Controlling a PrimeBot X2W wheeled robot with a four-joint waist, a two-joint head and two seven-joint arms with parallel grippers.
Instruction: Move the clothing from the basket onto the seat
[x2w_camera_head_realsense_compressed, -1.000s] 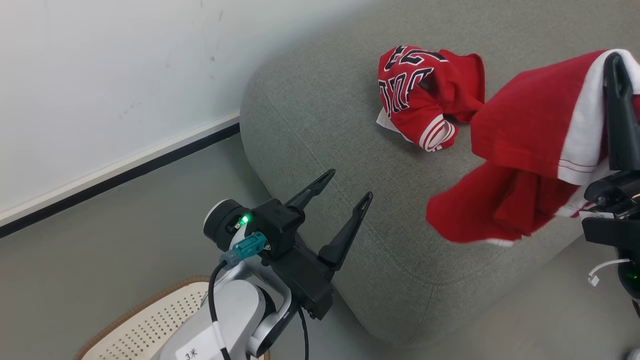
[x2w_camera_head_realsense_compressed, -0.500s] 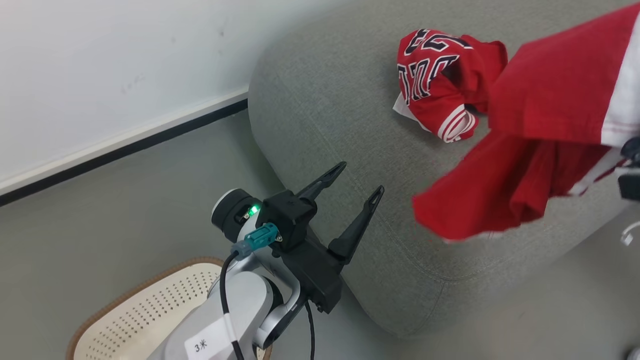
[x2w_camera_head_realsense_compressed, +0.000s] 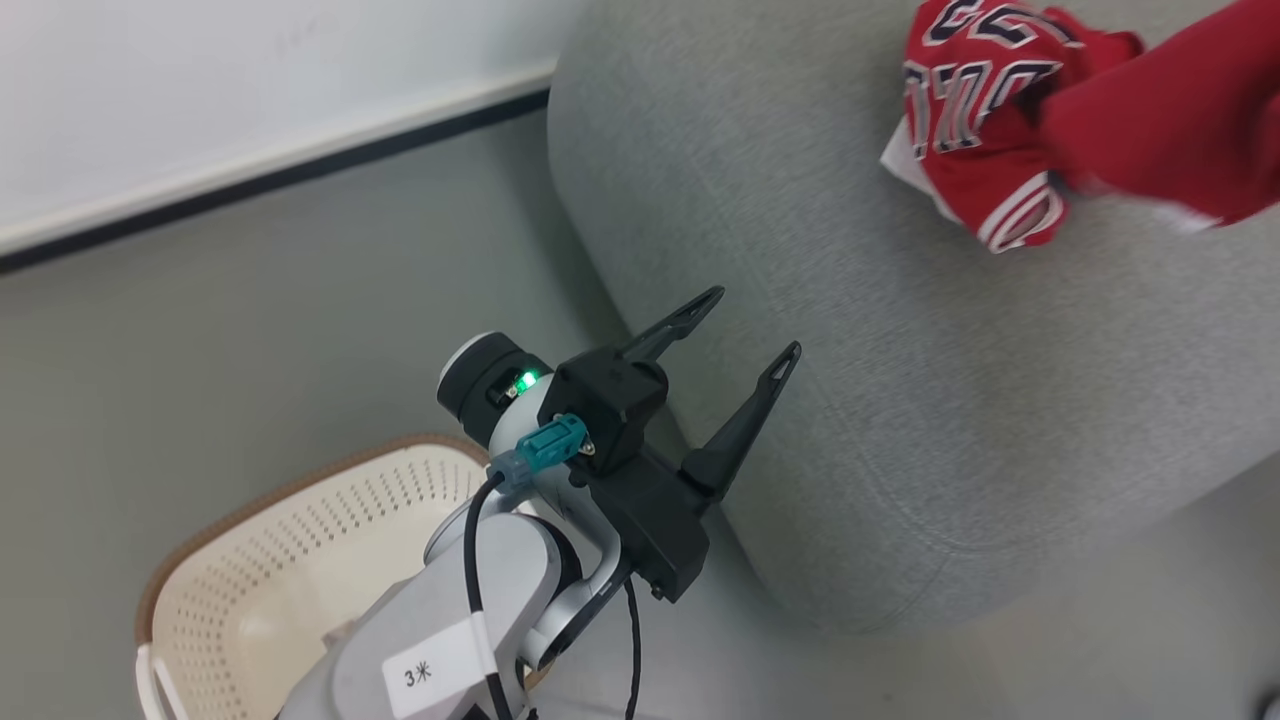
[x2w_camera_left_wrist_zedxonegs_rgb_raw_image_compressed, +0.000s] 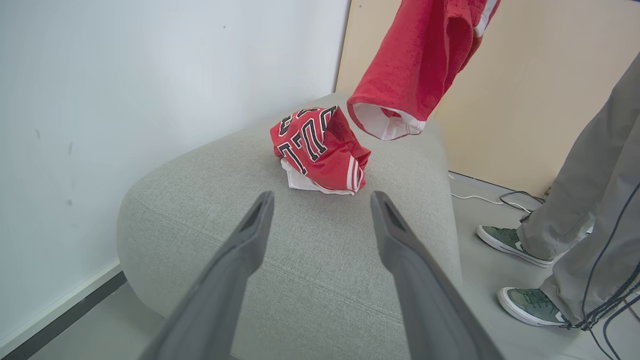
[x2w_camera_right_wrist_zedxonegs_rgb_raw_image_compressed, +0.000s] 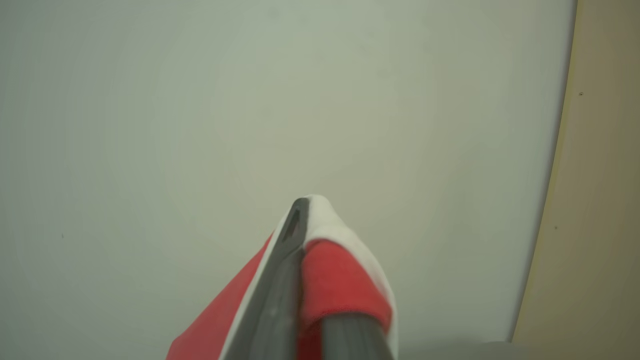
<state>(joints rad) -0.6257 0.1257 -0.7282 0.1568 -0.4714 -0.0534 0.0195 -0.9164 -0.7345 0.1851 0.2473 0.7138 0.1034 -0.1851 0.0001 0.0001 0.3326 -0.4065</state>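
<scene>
A crumpled red jersey (x2w_camera_head_realsense_compressed: 980, 150) (x2w_camera_left_wrist_zedxonegs_rgb_raw_image_compressed: 320, 150) with dark lettering lies on the grey seat (x2w_camera_head_realsense_compressed: 850, 330) (x2w_camera_left_wrist_zedxonegs_rgb_raw_image_compressed: 300, 260). A second red piece of clothing (x2w_camera_head_realsense_compressed: 1170, 130) (x2w_camera_left_wrist_zedxonegs_rgb_raw_image_compressed: 415, 65) hangs in the air above the seat's far side, beside the lying one. My right gripper (x2w_camera_right_wrist_zedxonegs_rgb_raw_image_compressed: 305, 215) is shut on its white-trimmed edge, fabric draped over the fingers. My left gripper (x2w_camera_head_realsense_compressed: 760, 320) (x2w_camera_left_wrist_zedxonegs_rgb_raw_image_compressed: 322, 200) stands open and empty at the seat's near corner. The cream basket (x2w_camera_head_realsense_compressed: 300, 540) sits on the floor at the lower left, partly behind my left forearm.
A white wall with a dark baseboard (x2w_camera_head_realsense_compressed: 270, 180) runs behind the seat. A person's legs and green shoes (x2w_camera_left_wrist_zedxonegs_rgb_raw_image_compressed: 530, 300) stand on the floor to the seat's right, near loose cables (x2w_camera_left_wrist_zedxonegs_rgb_raw_image_compressed: 510, 197). Grey floor (x2w_camera_head_realsense_compressed: 200, 380) lies between basket and wall.
The head camera has swung down and left, bringing more of the basket into view. The hanging clothing has moved up and to the right, towards the lying jersey. The left gripper stays open.
</scene>
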